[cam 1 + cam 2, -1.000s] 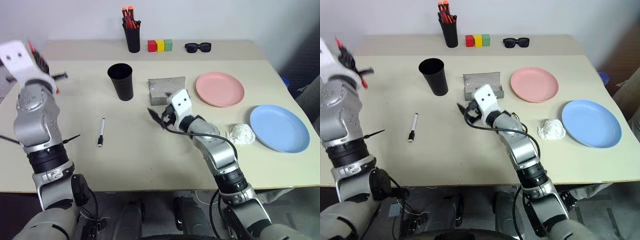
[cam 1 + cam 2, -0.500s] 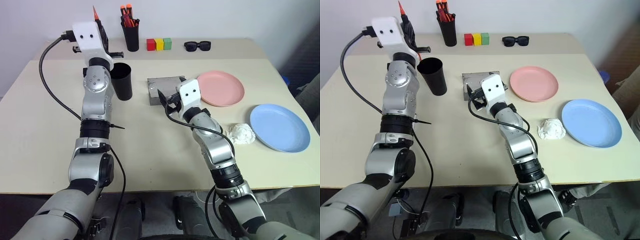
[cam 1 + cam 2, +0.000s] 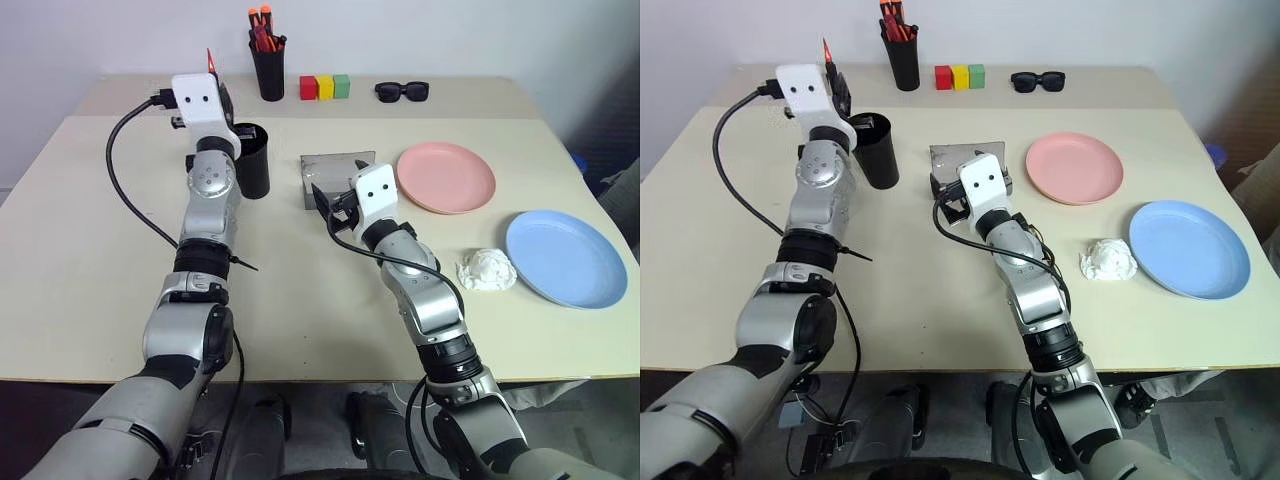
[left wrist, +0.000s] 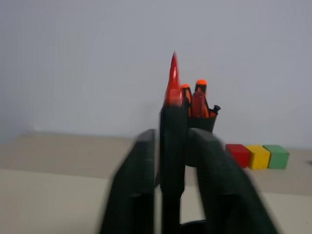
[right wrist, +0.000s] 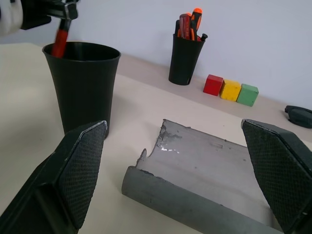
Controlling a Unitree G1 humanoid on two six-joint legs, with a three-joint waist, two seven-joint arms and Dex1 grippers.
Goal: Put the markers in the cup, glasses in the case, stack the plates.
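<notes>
One marker (image 4: pixel 172 141) is standing upright between the left gripper (image 4: pixel 171 161) fingers above the cup (image 5: pixel 83 83); right gripper (image 5: pixel 175 180) is gaping wide, empty, before the case (image 5: pixel 209 161).

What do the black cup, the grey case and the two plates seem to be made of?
The cup looks like matte black plastic: dull, even walls and a thin rim. The case seems to be a hard grey shell with a dull, worn surface. The pink plate and blue plate look like smooth plastic in flat colour.
</notes>
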